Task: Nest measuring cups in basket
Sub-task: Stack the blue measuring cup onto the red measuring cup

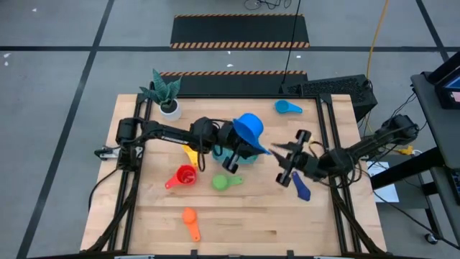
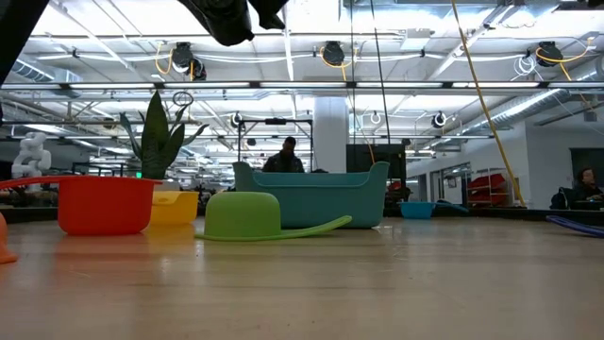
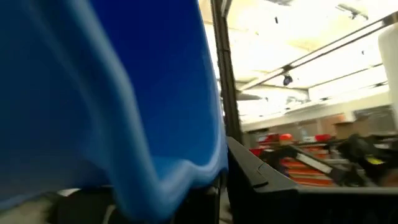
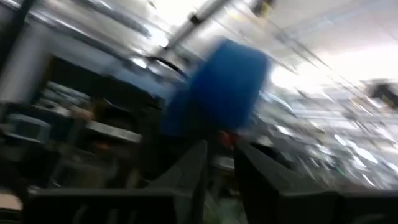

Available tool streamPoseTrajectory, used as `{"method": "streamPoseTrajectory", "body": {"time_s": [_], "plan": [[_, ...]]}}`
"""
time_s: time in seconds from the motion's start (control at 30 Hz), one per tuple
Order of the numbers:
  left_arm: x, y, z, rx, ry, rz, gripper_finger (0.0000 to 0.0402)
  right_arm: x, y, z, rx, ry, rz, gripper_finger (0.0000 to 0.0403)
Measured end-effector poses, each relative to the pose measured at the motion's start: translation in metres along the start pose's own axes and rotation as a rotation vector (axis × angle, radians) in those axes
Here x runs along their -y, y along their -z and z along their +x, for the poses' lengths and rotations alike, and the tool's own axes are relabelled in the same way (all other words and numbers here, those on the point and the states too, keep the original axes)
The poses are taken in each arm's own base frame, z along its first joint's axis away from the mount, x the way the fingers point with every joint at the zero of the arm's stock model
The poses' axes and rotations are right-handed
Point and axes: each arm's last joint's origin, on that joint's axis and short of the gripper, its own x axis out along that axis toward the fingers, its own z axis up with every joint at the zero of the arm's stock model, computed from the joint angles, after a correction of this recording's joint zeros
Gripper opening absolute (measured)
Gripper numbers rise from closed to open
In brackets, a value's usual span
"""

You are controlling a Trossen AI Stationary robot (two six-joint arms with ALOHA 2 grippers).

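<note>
My left gripper [image 1: 236, 138] reaches in from the left and is shut on a large blue measuring cup [image 1: 249, 128], held up over the teal basket [image 1: 244, 157]. That cup fills the left half of the left wrist view [image 3: 106, 93]. My right gripper [image 1: 274, 151] stands just right of the cup, its fingers [image 4: 186, 171] slightly apart with nothing between them and the cup [image 4: 227, 81] beyond them. On the table lie the yellow [image 1: 190, 154], red [image 1: 184, 176], green [image 1: 223, 182], orange [image 1: 190, 219], light blue [image 1: 287, 108] and dark blue [image 1: 300, 187] cups. My left gripper holds the blue cup by the lower edge of its bowl [image 3: 199, 177], coming from the table's left and slanting upward. The cup itself hides where the fingers meet it. The cup is lifted clear above the basket, its bowl tilted.
A plant in a white pot [image 1: 167, 97] stands at the far left corner. In the low view the green cup [image 2: 243, 215] lies upside down in front of the basket [image 2: 311, 196], with the red cup [image 2: 94, 203] and the yellow cup [image 2: 176, 207] to its left.
</note>
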Motion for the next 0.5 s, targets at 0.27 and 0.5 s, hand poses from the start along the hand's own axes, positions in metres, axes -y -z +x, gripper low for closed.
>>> {"method": "streamPoseTrajectory", "body": {"time_s": [0.27,0.5], "plan": [[0.004,0.015,0.003,-0.128,0.016,-0.113,0.0004,0.003,-0.017,-0.017,-0.25,0.11,-0.046,0.0135],[0.039,0.019,0.02,-0.34,-0.076,-0.07,0.0004,-0.008,-0.045,-0.03,-0.465,0.23,-0.111,0.0162]]}}
